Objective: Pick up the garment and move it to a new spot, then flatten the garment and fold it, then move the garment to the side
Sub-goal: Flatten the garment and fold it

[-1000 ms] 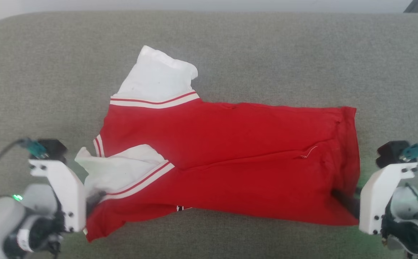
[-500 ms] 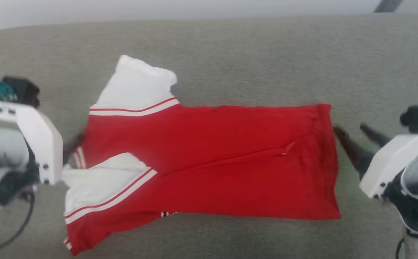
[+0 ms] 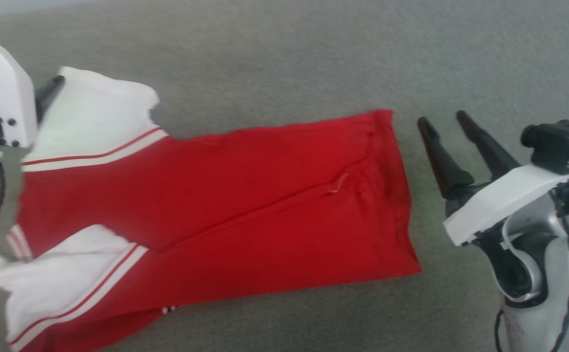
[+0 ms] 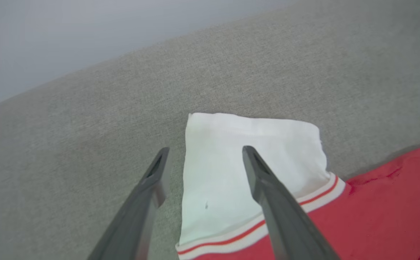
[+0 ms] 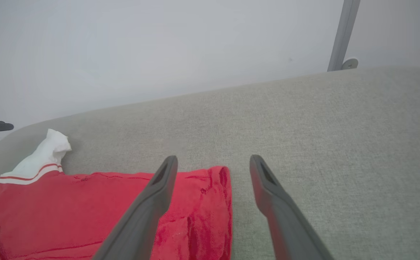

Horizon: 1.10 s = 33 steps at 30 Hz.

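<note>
The grey cloth-topped desk (image 3: 284,58) carries the garment (image 3: 225,195), which lies flat as a long red band from the centre of the head view out to 9 o'clock, its hem end pointing to 3 o'clock. From the way it lies, the pick-up, the move and the flattening look done, and a first lengthwise fold seems made, since only a scrap of lettering (image 3: 169,309) peeps out at the 7 o'clock edge. Tidying the sleeves, folding the band shorter and shifting it aside appear to be left. The right claw (image 3: 441,119) hangs at 3 o'clock, wide and empty, just clear of the hem. The left claw (image 4: 206,151), at 10 o'clock, is wide and empty too, one finger above the upper sleeve (image 3: 93,112), one above bare cloth. The lower sleeve (image 3: 59,274) sprawls at 8 o'clock.
</note>
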{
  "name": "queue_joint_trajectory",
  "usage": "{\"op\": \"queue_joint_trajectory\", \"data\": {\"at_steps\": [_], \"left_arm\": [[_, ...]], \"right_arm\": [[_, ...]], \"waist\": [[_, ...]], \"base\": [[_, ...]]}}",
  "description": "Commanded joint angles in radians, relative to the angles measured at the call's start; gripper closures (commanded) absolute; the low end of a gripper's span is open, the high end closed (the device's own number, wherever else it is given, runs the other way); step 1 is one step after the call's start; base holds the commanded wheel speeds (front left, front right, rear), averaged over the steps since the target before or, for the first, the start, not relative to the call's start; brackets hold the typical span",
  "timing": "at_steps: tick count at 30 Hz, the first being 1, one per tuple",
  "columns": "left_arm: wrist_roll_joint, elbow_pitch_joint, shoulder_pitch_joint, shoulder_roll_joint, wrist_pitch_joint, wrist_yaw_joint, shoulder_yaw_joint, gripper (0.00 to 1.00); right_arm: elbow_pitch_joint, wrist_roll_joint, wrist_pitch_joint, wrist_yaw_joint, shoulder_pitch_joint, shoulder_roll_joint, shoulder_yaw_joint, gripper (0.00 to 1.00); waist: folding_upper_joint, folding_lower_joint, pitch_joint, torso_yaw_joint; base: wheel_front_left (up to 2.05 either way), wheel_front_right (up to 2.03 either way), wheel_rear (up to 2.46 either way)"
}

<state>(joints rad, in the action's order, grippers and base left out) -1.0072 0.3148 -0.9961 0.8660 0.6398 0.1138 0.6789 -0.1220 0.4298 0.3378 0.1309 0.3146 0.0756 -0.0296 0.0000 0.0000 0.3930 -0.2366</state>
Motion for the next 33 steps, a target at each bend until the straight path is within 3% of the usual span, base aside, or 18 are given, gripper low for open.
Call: {"op": "queue_joint_trajectory", "data": {"at_steps": [1, 10, 14, 15, 16, 24, 33], "left_arm": [[0.010, 0.032, -0.029, -0.007, 0.011, -0.012, 0.007, 0.00], [0.030, 0.261, -0.125, -0.052, 0.063, -0.046, 0.033, 0.00], [0.021, 0.363, -0.123, -0.081, 0.096, -0.036, 0.045, 0.00], [0.017, 0.379, -0.114, -0.091, 0.119, -0.048, 0.059, 0.16], [0.007, 0.401, -0.110, -0.100, 0.135, -0.044, 0.062, 1.00], [0.012, 0.449, -0.170, -0.170, 0.179, -0.065, 0.085, 1.00], [0.035, 0.482, -0.255, -0.257, 0.111, -0.114, 0.097, 1.00]], "right_arm": [[0.008, 0.006, -0.009, 0.000, 0.017, -0.005, -0.008, 0.00], [0.045, 0.042, -0.002, 0.000, 0.035, -0.010, -0.051, 0.00], [0.059, 0.046, 0.028, 0.000, 0.052, -0.003, -0.057, 0.00], [0.065, 0.048, 0.041, 0.000, 0.057, -0.002, -0.058, 0.00], [0.071, 0.053, 0.056, 0.000, 0.064, -0.003, -0.060, 0.00], [0.149, 0.032, 0.242, 0.000, 0.179, 0.009, -0.078, 0.00], [0.301, -0.027, 0.481, -0.001, 0.331, 0.057, -0.114, 0.00]], "waist": [[0.0000, 0.0000, 0.045, -0.045], [0.0000, 0.0000, 0.103, -0.082], [0.0000, 0.0000, 0.123, -0.081], [0.0000, 0.0000, 0.126, -0.078], [0.0000, 0.0000, 0.129, -0.074], [0.0000, 0.0000, 0.153, -0.024], [0.0000, 0.0000, 0.166, 0.035]], "base": [[0.00, 0.00, 0.00], [0.00, 0.00, 0.00], [0.00, 0.00, 0.00], [0.00, 0.00, 0.00], [0.00, 0.00, 0.00], [0.00, 0.00, 0.00], [0.00, 0.00, 0.00]]}}
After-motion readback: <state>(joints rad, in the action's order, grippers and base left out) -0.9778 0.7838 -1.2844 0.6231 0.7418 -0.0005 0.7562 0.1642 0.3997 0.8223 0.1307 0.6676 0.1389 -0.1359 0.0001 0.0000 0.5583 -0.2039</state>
